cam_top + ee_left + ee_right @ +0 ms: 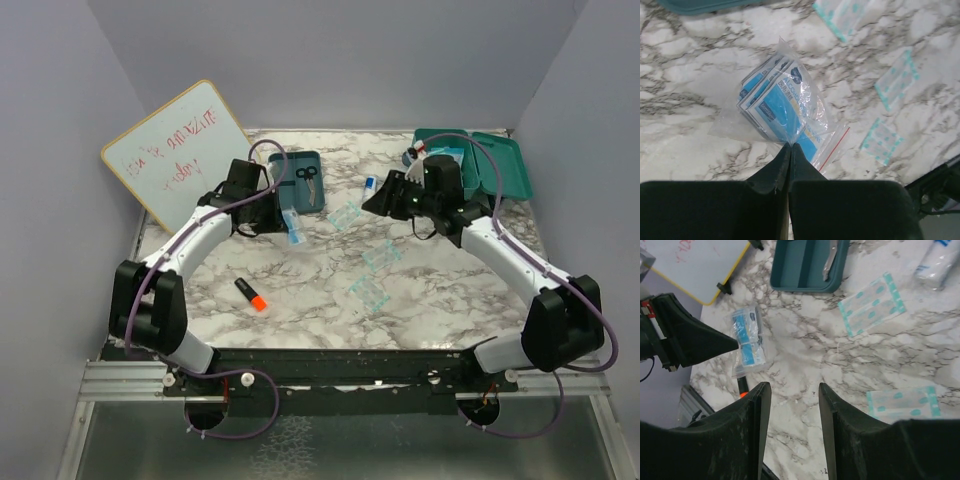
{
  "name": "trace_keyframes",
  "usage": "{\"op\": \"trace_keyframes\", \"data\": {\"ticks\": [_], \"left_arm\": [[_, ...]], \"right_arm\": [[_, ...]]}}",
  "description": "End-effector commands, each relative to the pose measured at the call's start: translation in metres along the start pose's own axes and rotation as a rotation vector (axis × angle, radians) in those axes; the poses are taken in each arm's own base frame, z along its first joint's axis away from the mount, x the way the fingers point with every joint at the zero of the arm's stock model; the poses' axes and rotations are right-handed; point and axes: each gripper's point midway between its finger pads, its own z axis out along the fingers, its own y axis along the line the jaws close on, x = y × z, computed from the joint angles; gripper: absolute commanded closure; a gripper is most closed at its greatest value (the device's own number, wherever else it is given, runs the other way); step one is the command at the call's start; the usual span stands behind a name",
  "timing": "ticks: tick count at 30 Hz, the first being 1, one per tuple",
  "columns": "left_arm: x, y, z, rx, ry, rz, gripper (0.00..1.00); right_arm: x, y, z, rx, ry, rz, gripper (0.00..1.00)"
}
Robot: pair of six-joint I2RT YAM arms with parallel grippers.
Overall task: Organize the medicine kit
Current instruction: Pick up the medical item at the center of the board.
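My left gripper [790,145] is shut on the near edge of a clear zip bag of blue alcohol wipes [781,100], pinching the plastic. The rest of the bag hangs above the marble. From above, the bag [293,226] is just below the flat teal tray [286,188]. The medicine kit [507,166], a teal box with its lid open, stands at the back right. My right gripper [792,386] hangs open over bare marble with nothing between its fingers. From above, that gripper [384,196] is left of the kit. The right wrist view shows the left gripper [734,344] at the bag [748,340].
The tray holds scissors [309,176]. A whiteboard [175,150] leans at the back left. Teal-dotted bandage packs [347,217] [380,255] [367,292] lie mid-table. An orange-tipped marker [251,293] lies near the front left. A small white and blue item [370,183] lies by the right gripper.
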Motion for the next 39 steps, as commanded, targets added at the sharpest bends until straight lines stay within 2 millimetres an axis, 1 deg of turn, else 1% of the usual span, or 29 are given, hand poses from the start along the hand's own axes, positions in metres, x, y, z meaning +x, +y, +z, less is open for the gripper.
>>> {"op": "trace_keyframes", "data": {"ticks": [1,2,4,7,8,9,11,16,24,26,29,34,35,39], "left_arm": [[-0.017,-0.054,-0.031,0.212,-0.103,0.035,1.0],[-0.019,-0.06,-0.037,0.238,-0.118,0.038,1.0],[-0.022,-0.073,-0.046,0.292,-0.144,0.044,1.0],[-0.02,-0.09,-0.057,0.39,-0.157,0.056,1.0],[-0.02,-0.095,-0.059,0.418,-0.16,0.06,1.0],[-0.018,-0.098,-0.062,0.44,-0.161,0.066,1.0],[-0.017,-0.104,-0.065,0.473,-0.168,0.076,1.0],[-0.014,-0.113,-0.074,0.538,-0.178,0.095,1.0],[-0.016,-0.12,-0.08,0.574,-0.199,0.107,1.0],[-0.016,-0.12,-0.079,0.575,-0.2,0.108,1.0],[-0.015,-0.117,-0.076,0.566,-0.197,0.108,1.0],[-0.011,-0.11,-0.069,0.541,-0.194,0.106,1.0],[-0.01,-0.109,-0.069,0.535,-0.195,0.106,1.0],[-0.011,-0.107,-0.069,0.519,-0.208,0.119,1.0]], "right_arm": [[0.006,0.039,0.015,-0.115,0.015,0.005,0.51],[0.009,0.048,0.016,-0.151,0.023,0.004,0.5],[0.018,0.06,0.022,-0.196,0.052,0.028,0.48],[0.027,0.076,0.03,-0.224,0.071,0.012,0.44],[0.031,0.08,0.032,-0.234,0.084,0.012,0.43],[0.03,0.087,0.033,-0.261,0.079,0.007,0.43],[0.032,0.094,0.036,-0.283,0.09,0.012,0.42],[0.039,0.099,0.041,-0.305,0.111,0.014,0.43],[0.045,0.102,0.046,-0.327,0.137,0.007,0.45],[0.045,0.102,0.045,-0.329,0.135,0.005,0.5],[0.042,0.103,0.044,-0.329,0.119,0.002,0.62],[0.032,0.102,0.038,-0.312,0.05,0.0,0.96],[0.031,0.102,0.038,-0.311,0.042,-0.002,0.99],[0.033,0.102,0.038,-0.319,0.051,-0.003,0.99]]}}
